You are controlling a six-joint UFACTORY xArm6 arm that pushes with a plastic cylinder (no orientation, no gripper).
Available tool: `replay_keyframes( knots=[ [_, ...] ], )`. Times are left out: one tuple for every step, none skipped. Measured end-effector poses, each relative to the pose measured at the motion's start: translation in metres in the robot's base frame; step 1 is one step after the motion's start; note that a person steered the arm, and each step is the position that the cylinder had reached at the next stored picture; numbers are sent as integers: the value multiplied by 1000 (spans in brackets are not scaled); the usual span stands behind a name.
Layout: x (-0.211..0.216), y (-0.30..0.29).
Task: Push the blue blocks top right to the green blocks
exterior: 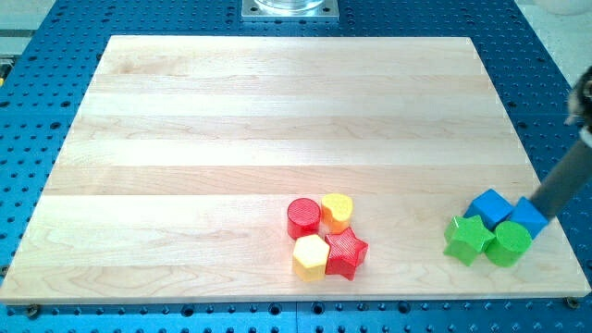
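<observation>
The rod (566, 180) enters from the view's right edge, where its upper part is cut off and blurred, and slants down toward the view's left. My tip (539, 211) ends at the right blue block (528, 215); it appears to touch that block's upper right side, but the exact contact point is hard to make out because rod and block overlap. The rod is a plain pusher with no jaws, so it holds nothing. Blue blocks: two. The left blue cube (489, 206) and the right blue block sit side by side, touching or nearly so; the right one's shape is partly hidden by the rod. Green blocks: two. The green star (467, 239) lies just below the left blue cube, and the green cylinder (508, 243) lies just below the gap between the two blue blocks; all four form one tight cluster near the lower right corner of the board (277, 111). Red blocks: two, a red cylinder (302, 217) and a red star (346, 252). Yellow blocks: two, a yellow heart (337, 212) and a yellow hexagon (311, 256). These four form a second tight cluster at the bottom centre, well apart from the first. The blue pegboard (37, 74) surrounds the board.
</observation>
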State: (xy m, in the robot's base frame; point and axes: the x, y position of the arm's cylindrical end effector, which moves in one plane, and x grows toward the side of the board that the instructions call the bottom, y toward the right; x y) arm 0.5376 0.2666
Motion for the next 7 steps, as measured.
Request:
replay_keyframes(
  knots=[
    [2,-10],
    [2,-9],
    [3,2],
    [32,32],
    [55,24],
    [49,-18],
    [27,-60]
  ],
)
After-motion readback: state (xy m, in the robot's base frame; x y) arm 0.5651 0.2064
